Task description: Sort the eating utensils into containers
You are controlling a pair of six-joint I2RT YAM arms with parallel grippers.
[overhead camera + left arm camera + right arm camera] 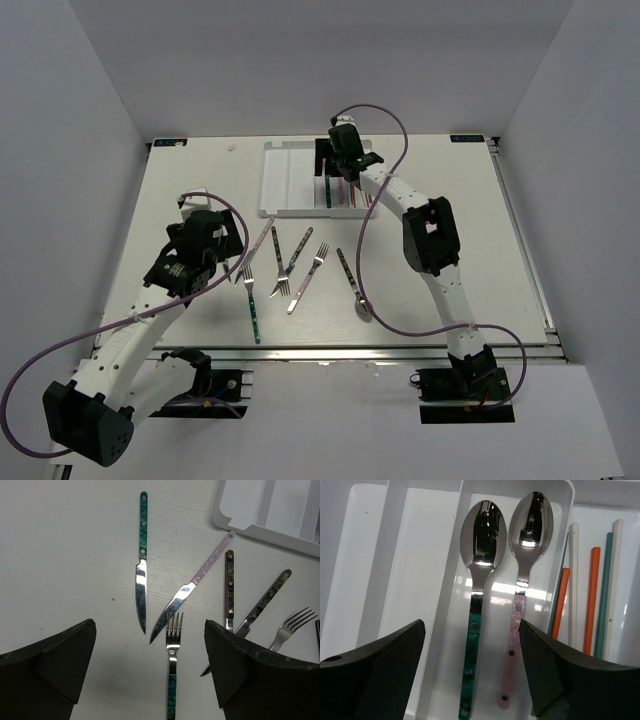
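My right wrist camera shows what the overhead hides: two spoons (pixel 482 535) side by side in one tray (pixel 390 555) slot, chopsticks (pixel 592 600) in the next, right gripper (pixel 471 630) spread empty above them. Left gripper (pixel 150 625), also spread and empty, hovers over a fork (pixel 173 645) and knives (pixel 141 580) lying outside the tray.

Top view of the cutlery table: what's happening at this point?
Cutlery is being sorted into a white tray. The right gripper hangs open over the tray, above two spoons lying side by side in one compartment; chopsticks lie in the next one. The left gripper, also open and holding nothing, hovers over the knives and forks loose on the table. A loose spoon lies there too.
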